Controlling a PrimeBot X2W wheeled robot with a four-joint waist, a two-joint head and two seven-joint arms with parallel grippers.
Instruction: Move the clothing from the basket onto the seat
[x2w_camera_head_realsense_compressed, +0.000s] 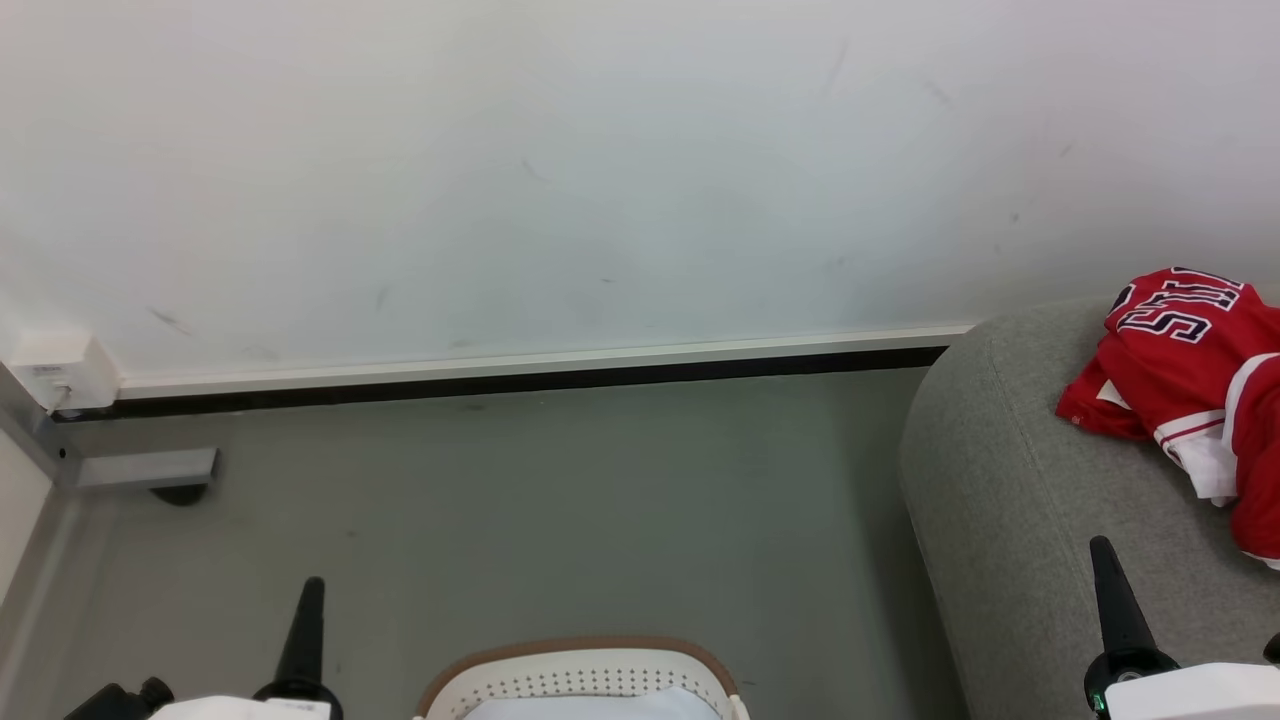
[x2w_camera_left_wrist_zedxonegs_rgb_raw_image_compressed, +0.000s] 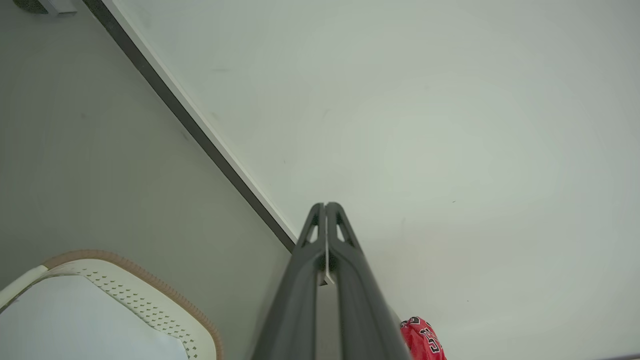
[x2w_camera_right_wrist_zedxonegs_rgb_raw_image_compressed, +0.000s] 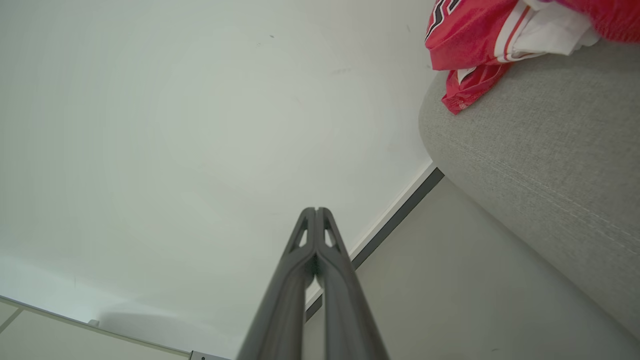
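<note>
One white wall meets one grey floor. One grey sofa stands at the right, and one white basket sits on the floor between the arms. The red clothing, a lettered jersey and seemingly a second plain piece, lies on the sofa. Two grippers, the left gripper and the right gripper, have their fingers pressed together, holding nothing.
</note>
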